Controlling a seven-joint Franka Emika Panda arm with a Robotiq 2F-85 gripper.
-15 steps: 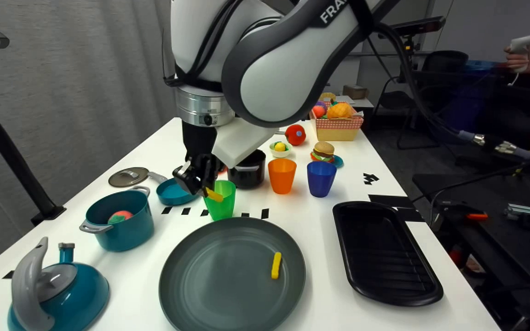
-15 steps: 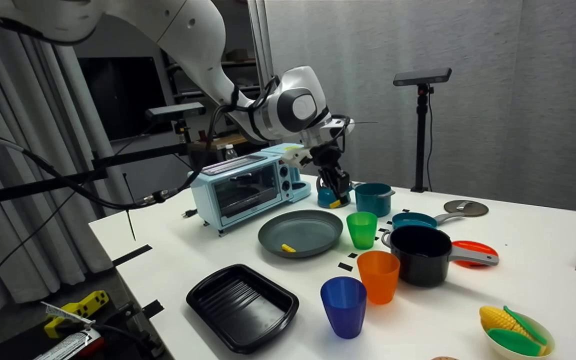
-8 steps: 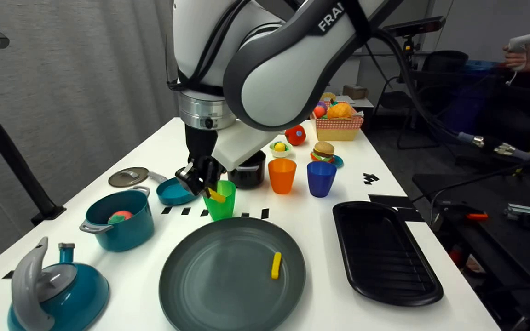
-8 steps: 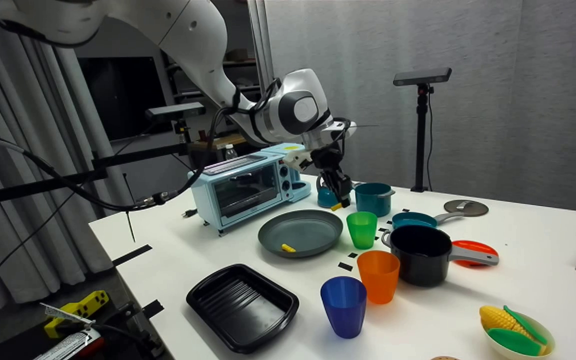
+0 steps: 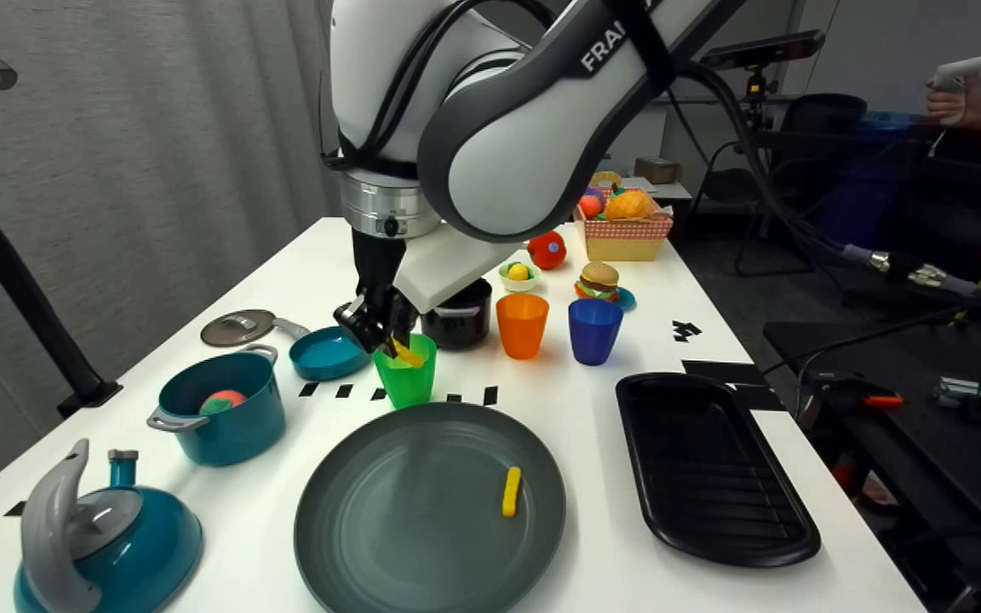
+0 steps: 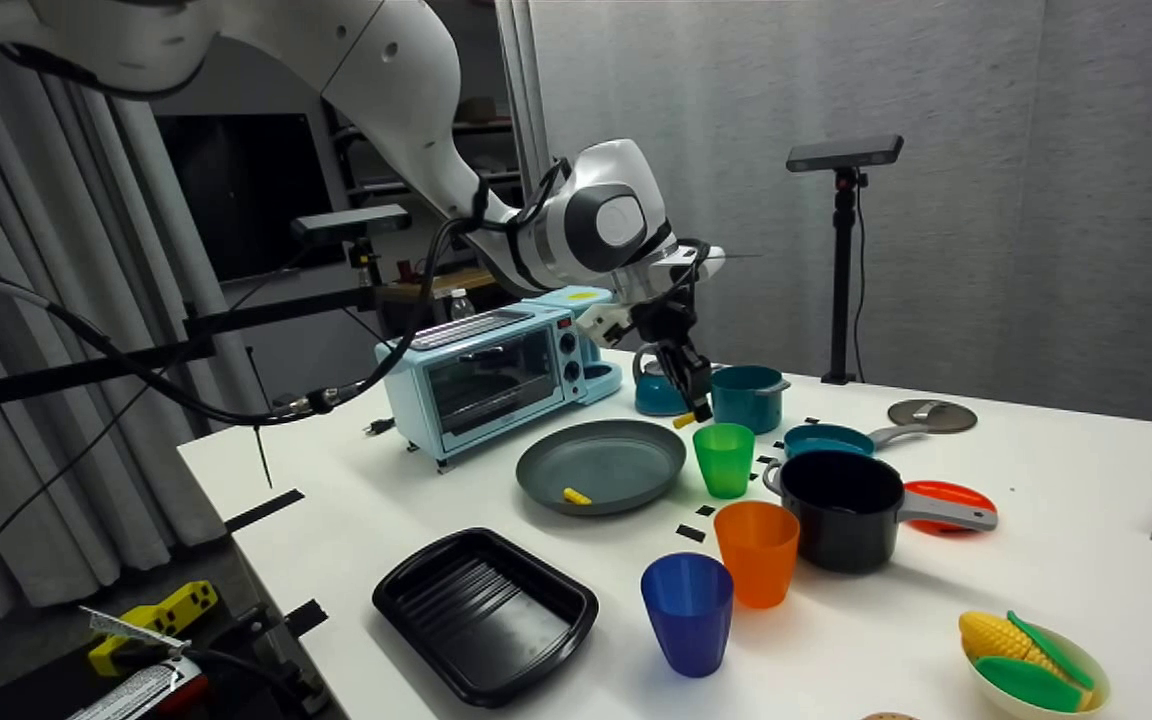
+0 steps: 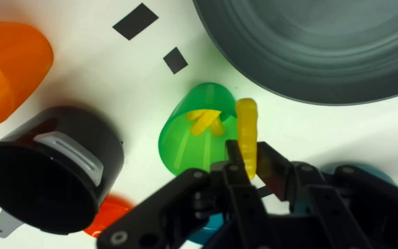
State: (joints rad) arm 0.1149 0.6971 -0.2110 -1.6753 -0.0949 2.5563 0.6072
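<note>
My gripper is shut on a yellow stick, which points out beyond the fingertips. The green cup stands upright on the table right beside it; in the wrist view the stick overlaps the cup's rim. Several similar yellow pieces lie inside that cup. In both exterior views the gripper hangs just above and beside the green cup, apart from the table. Another yellow stick rests on the dark grey round plate in front of the cup.
Near the green cup stand a black pot, an orange cup, a blue cup and a teal pot. A kettle, a black tray and a light blue toaster oven stand farther out.
Holding the yellow stick throughout, my gripper has moved a little to the right in both exterior views, closer to the green cup. The objects on the table have stayed put.
</note>
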